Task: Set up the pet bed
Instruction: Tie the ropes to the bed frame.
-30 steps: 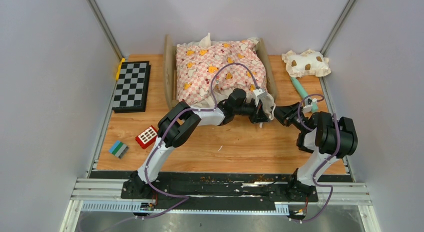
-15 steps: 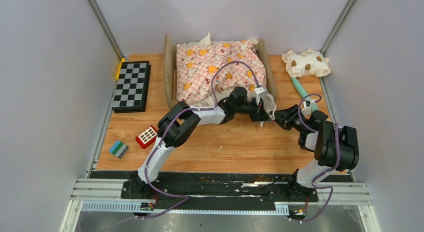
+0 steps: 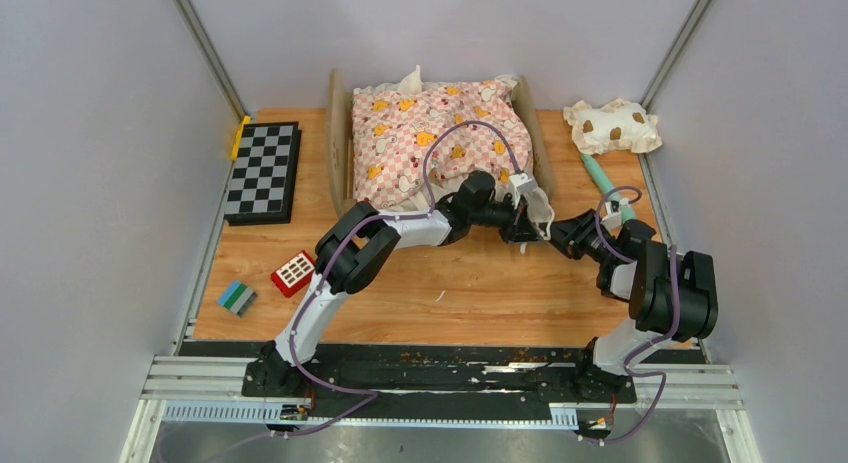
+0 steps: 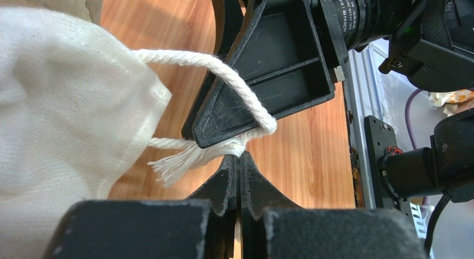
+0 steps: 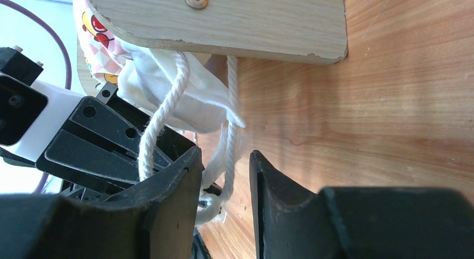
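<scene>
The left gripper (image 4: 237,164) is pinching the frayed end of a white cord (image 4: 223,74), jaws fully closed, at the near-right corner of the pet bed (image 3: 339,143). The bed is sitting at the table's (image 3: 470,293) 12 o'clock, its long axis running 9 to 3, so that corner is lying at roughly 12 o'clock from both grippers, neither clearly nearer. The right gripper (image 5: 225,156) is standing narrowly parted, cord strands hanging unclamped between its fingers. The pink checkered cushion (image 3: 440,133) is hiding the bed's base, and any knot is hard to make out.

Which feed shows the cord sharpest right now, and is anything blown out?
Left wrist view: cord crisp, own jaws blurred at the bottom. Right wrist view: cord sharp, top-left background washed out white. Top view: even light, cord too small.
</scene>
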`<state>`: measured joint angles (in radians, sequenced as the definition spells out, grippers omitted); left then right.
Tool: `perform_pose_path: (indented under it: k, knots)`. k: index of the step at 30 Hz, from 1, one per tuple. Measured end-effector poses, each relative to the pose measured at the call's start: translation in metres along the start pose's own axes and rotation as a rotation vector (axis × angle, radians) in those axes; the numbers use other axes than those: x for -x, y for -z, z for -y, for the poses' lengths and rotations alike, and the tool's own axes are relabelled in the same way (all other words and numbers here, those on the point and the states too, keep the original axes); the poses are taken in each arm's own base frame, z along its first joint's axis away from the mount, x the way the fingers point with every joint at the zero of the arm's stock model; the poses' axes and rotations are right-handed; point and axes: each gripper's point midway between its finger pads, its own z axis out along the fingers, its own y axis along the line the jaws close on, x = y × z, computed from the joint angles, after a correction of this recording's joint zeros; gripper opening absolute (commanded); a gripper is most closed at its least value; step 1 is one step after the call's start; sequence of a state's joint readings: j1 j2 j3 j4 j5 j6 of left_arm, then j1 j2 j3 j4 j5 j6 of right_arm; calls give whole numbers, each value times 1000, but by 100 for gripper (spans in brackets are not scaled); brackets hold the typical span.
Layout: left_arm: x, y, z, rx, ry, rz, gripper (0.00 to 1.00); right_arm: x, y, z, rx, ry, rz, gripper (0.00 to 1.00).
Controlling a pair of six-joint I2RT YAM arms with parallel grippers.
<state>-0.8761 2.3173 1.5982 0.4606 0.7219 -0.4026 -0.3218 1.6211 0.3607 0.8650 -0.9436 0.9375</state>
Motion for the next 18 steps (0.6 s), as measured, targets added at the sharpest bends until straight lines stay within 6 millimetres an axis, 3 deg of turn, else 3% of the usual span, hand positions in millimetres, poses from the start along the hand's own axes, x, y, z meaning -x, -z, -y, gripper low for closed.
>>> perform_pose_path:
  k: [9,13,18]
  knots:
    - [1,-2,0,-7,4,-7,0,-2,0,-2,9,2,-11,43]
    - [-1,-3,-1,-6,10,-15,0,-3,-1,-5,20,9,-18,40]
    - [-5,-3,-2,-7,17,-22,0,-5,-1,-6,25,11,-26,28]
